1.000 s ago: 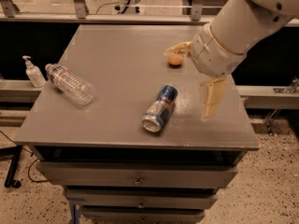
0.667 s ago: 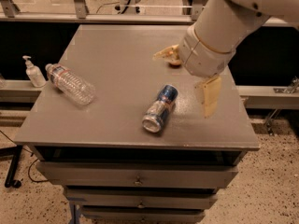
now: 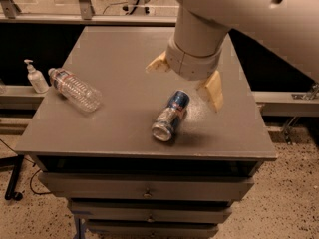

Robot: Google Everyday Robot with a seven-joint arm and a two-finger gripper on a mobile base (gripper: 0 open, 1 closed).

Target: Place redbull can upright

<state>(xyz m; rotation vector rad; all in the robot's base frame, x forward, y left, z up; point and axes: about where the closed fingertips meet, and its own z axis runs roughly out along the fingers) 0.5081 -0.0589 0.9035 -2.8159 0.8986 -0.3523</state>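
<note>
The redbull can (image 3: 171, 115) lies on its side near the front edge of the surface (image 3: 119, 49), right of middle, untouched; we judge the approach is in hand. The gripper (image 3: 183, 86) hangs just behind it, spread wide and empty, seemingly above it. Next we must lower it astride the can and close.

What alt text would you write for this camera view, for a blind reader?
A redbull can lies on its side on a grey table, with the robot's gripper close above it, jaws wide apart. A clear water bottle lies at the table's left.
</note>
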